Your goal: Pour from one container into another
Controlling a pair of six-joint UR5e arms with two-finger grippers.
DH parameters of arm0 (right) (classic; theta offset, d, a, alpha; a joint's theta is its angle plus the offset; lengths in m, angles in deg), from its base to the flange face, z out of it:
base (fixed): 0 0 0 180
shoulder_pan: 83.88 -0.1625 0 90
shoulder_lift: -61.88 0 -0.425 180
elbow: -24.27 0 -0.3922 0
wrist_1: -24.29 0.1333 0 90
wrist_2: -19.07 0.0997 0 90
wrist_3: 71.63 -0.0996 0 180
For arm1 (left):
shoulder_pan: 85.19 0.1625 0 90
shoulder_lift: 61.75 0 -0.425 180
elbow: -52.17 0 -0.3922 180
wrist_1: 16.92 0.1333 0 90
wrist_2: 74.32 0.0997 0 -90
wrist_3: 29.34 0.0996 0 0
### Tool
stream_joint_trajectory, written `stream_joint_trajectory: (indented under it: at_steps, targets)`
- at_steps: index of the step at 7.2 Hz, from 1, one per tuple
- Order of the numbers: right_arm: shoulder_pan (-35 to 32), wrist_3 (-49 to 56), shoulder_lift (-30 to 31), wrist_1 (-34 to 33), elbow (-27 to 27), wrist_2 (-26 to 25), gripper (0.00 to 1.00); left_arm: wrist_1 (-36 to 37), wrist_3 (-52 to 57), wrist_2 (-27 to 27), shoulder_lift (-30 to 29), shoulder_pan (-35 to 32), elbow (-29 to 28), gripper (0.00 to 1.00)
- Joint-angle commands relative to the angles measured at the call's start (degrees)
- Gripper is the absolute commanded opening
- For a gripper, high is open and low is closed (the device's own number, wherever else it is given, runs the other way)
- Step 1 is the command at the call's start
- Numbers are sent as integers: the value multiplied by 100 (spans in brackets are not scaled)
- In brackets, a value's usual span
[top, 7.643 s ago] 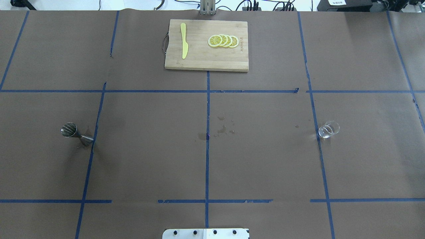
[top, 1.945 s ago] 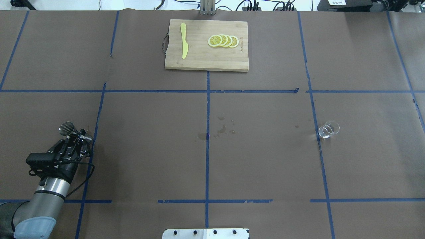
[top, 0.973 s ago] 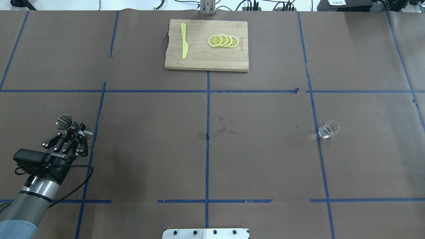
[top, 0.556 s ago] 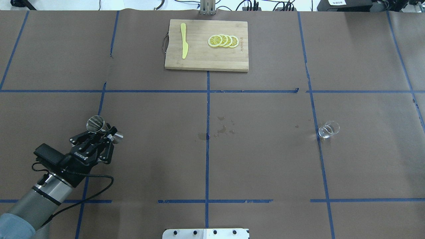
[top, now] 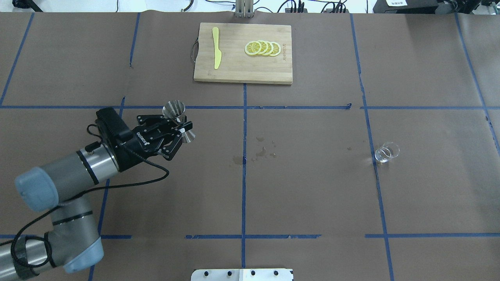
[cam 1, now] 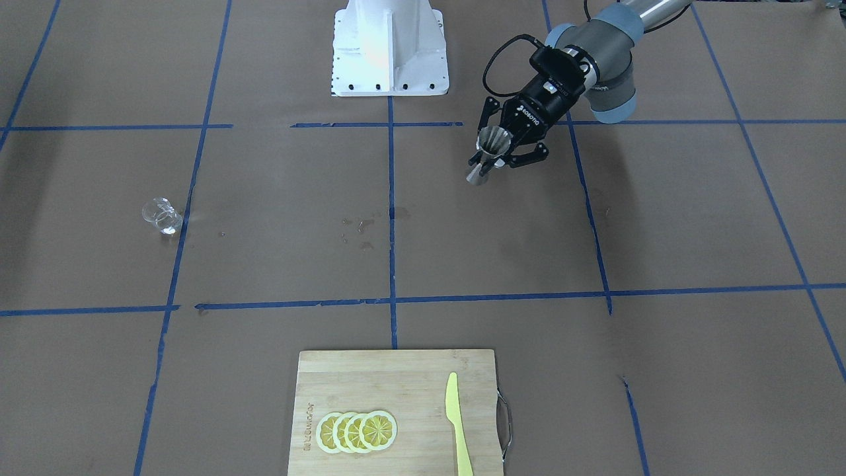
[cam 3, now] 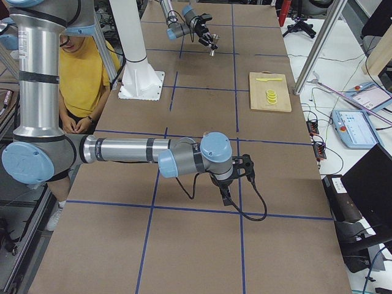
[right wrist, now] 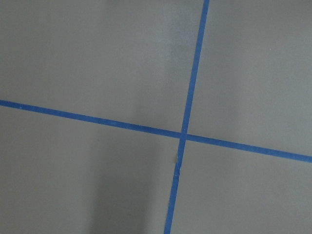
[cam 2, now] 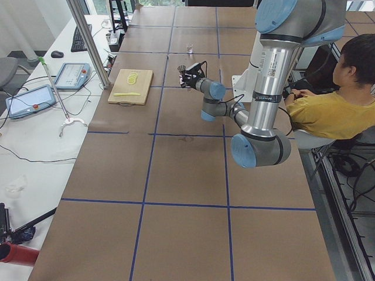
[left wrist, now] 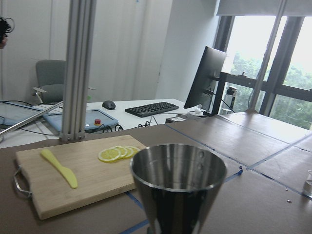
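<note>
My left gripper (top: 180, 127) is shut on the narrow waist of the shiny steel jigger (top: 174, 110) and holds it upright above the brown table, left of centre. In the front view the jigger (cam 1: 490, 147) hangs in that gripper (cam 1: 499, 156). Its open cone (left wrist: 178, 187) shows in the lower middle of the left wrist view. The clear glass cup (top: 387, 152) stands alone far to the right; the front view has this cup (cam 1: 161, 216) at its left. My right gripper (cam 3: 225, 187) shows only in the exterior right view, low over the table, and I cannot tell its state.
A wooden cutting board (top: 234, 72) with lemon slices (top: 262, 48) and a yellow knife (top: 216, 47) lies at the far middle. Wet spots (top: 261, 150) mark the table's centre. A person in a yellow shirt (cam 2: 328, 111) sits behind the robot base (cam 1: 388, 46).
The left arm came in, shut on the jigger at the table's left, lifted it and carried it right and farther away. The glass cup has not moved.
</note>
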Motion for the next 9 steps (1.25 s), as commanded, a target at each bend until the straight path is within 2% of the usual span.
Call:
stream_joint_trajectory:
  at_steps: [1,2,3,4,5,7,8,9]
  targets:
    - [1,-533,-48,35,67,12,100,1187,498,-2255,-957,-1044,-143,0]
    - [1,-694,-110,44,67,12,100,1846,877,-2986,-1449,-1326,-352,0]
    - [9,-695,-136,87,76,21,100,2149,1046,-3359,-2185,-1355,-937,0]
    - [27,-713,-137,358,67,29,100,2134,1535,-3510,-2670,-1364,-1439,0]
    - [79,-713,-137,595,67,38,100,2134,1705,-3695,-2832,-1364,-1514,0]
    - [315,-722,-146,563,181,73,100,2125,2557,-3871,-2843,-1504,-1515,0]
    - [613,-1322,-119,536,443,73,100,2108,2551,-3872,-2825,-1548,-1515,0]
    - [1129,-2590,-58,536,1002,-22,100,2117,2551,-3863,-2799,-1592,-1515,0]
